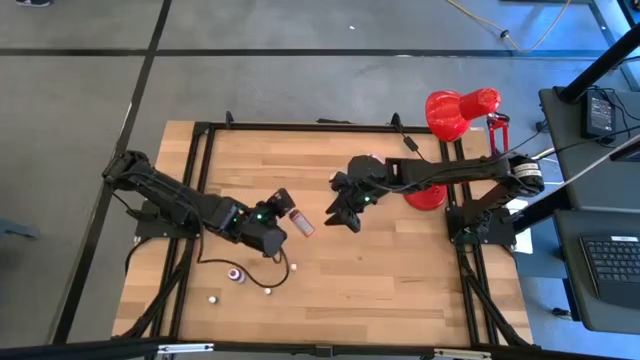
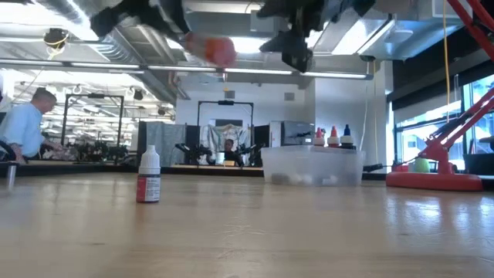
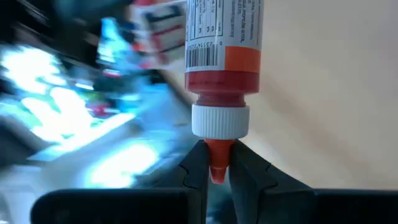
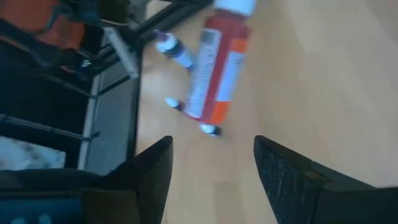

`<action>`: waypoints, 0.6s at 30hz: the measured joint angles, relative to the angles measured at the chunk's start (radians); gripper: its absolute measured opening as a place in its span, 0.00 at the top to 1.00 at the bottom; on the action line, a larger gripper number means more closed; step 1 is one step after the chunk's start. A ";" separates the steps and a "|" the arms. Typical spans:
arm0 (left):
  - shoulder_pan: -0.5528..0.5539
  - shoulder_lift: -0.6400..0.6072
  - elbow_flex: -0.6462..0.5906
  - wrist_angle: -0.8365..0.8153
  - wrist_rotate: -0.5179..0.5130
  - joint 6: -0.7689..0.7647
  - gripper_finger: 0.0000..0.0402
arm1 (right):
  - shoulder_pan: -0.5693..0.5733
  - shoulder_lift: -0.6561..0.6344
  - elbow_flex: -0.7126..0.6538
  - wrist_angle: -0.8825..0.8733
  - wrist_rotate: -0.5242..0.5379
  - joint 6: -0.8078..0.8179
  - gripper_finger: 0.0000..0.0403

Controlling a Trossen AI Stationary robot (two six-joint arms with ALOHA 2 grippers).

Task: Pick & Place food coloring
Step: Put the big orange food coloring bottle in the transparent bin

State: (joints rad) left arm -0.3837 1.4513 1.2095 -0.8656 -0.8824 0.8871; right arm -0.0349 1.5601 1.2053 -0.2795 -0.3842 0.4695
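- The left claw point(image 3: 216, 169) pinches the orange tip of a small red food coloring bottle point(image 3: 222, 59), held above the wooden table point(image 1: 400, 270); its base is cut off.
- The right claw point(image 4: 211, 168) hovers nearby, spread, holding nothing.
- Another small dark-capped bottle point(image 1: 236, 274) lies on the table, blurry.

You have a pale wooden plank desk point(image 1: 380, 270) framed by black metal rails point(image 1: 205, 190). At its far right corner stands a glossy red desk lamp point(image 1: 455, 110), its round base point(image 2: 434, 181) resting on the wood. In the low view you can see a clear rectangular plastic tub point(image 2: 312, 165) sitting on the desk right of centre. Right of the desk, a dark side table carries a black laptop keyboard point(image 1: 608, 268) and a black power adapter point(image 1: 603, 110). Beyond the desk, a person in a light shirt point(image 2: 25, 127) sits at the far left of the room, and another person point(image 2: 228, 150) sits farther back, near the middle.
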 joint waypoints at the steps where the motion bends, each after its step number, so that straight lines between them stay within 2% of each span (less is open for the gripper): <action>1: -0.007 0.000 0.000 0.041 -0.038 0.092 0.91 | 0.003 -0.005 0.000 0.000 -0.003 -0.002 0.44; 4: -0.017 0.000 0.000 0.186 -0.105 0.348 0.88 | 0.010 -0.008 0.000 0.000 -0.005 -0.003 0.44; 8: -0.017 0.008 0.000 0.326 -0.110 0.614 0.88 | 0.008 -0.007 0.000 -0.004 -0.004 -0.001 0.44; 14: -0.005 0.022 0.000 0.349 -0.120 0.868 0.91 | 0.009 -0.007 0.000 -0.002 -0.017 0.000 0.44; 18: 0.012 0.036 0.000 0.352 -0.127 0.967 0.89 | 0.012 -0.007 0.000 0.006 0.041 -0.001 0.44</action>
State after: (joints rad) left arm -0.3716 1.4876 1.2091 -0.5139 -1.0095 1.8540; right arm -0.0230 1.5532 1.2057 -0.2732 -0.3436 0.4682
